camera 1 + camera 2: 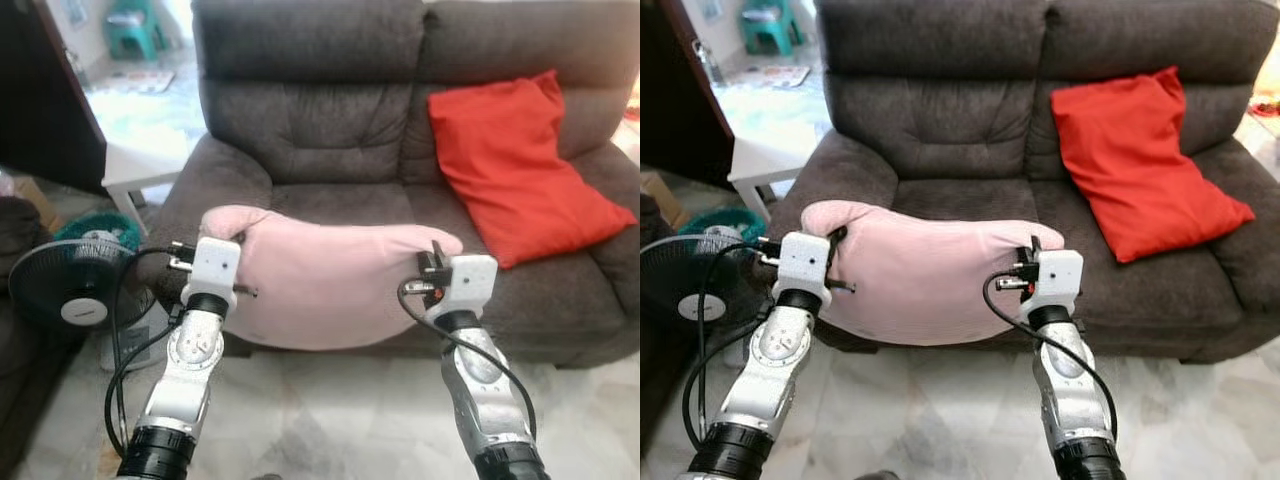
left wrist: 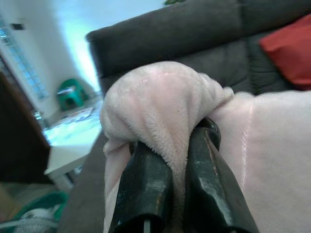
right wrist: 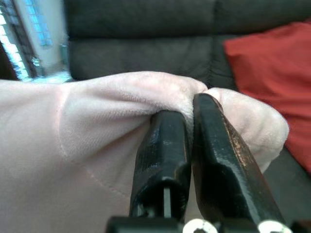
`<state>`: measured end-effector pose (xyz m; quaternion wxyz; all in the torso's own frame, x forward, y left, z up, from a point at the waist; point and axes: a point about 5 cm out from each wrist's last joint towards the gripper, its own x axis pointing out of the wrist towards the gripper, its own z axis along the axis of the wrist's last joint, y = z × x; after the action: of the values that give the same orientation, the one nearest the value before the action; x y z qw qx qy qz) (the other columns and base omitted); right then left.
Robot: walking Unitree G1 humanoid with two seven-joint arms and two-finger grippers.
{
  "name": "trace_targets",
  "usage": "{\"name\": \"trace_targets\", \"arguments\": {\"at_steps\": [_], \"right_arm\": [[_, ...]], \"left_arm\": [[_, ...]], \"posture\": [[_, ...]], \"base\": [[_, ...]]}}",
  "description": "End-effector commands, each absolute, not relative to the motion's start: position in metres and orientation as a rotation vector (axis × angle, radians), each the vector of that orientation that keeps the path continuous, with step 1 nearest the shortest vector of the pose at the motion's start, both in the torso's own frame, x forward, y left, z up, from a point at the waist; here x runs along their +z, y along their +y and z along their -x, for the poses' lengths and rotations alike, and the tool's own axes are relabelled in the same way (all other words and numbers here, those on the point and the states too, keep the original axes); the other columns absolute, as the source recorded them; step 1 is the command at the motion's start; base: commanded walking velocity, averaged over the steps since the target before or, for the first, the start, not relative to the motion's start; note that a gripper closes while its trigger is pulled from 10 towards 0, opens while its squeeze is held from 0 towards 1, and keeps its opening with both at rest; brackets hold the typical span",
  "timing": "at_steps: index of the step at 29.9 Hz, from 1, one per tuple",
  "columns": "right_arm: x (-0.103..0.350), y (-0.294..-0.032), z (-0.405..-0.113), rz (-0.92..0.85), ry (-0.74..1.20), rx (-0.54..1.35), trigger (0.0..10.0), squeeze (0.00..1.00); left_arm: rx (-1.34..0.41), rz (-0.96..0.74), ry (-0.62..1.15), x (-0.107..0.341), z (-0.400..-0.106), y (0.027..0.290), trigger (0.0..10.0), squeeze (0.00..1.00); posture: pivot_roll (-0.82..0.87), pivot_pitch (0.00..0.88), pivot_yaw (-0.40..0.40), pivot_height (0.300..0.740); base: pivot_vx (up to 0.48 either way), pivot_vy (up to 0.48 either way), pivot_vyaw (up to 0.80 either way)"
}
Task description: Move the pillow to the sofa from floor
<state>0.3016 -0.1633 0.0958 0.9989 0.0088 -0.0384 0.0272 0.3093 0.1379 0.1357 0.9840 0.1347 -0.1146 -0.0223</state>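
Before me stood the dark grey sofa (image 1: 330,130), its two seat cushions spreading across most of the view, the front edge of the seat running just behind what I carried. On the right seat a red pillow (image 1: 520,165) leaned against the backrest and reached down toward the seat's front edge; the left seat lay bare from backrest to front edge. Beyond the sofa's left arm stood a small white table (image 1: 135,165), and nearer me on that side a black floor fan (image 1: 75,290) with my left arm's own cable looping in front of it. Pale marble floor (image 1: 330,420) stretched between me and the sofa's base.

Between my arms hung the pink pillow (image 1: 320,275), lifted off the floor and level with the front edge of the seat, its lower edge sagging below that edge. My left gripper (image 2: 180,160) was clamped on the pillow's left corner, plush fabric bunched over and between the black fingers (image 2: 146,184). My right gripper (image 3: 192,126) pinched the right corner the same way, fingers pressed together with a fold of fabric between them.
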Motion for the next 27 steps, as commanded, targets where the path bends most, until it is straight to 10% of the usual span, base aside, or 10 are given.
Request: {"name": "trace_targets", "arguments": {"at_steps": [1, 27], "right_arm": [[0.117, -0.166, -0.307, -0.023, -0.169, 0.039, 10.0, 0.0], [0.124, -0.157, -0.306, 0.023, -0.194, 0.109, 10.0, 0.0]], "left_arm": [[-0.029, -0.28, -0.271, 0.146, -0.31, 0.139, 10.0, 0.0], [-0.03, -0.256, -0.313, 0.162, -0.311, 0.134, 10.0, 0.0]], "posture": [[0.15, 0.026, -0.017, 0.74], [0.15, 0.047, -0.018, 0.74]], "base": [[0.0, 0.0, 0.0], [0.028, 0.0, 0.03]]}}
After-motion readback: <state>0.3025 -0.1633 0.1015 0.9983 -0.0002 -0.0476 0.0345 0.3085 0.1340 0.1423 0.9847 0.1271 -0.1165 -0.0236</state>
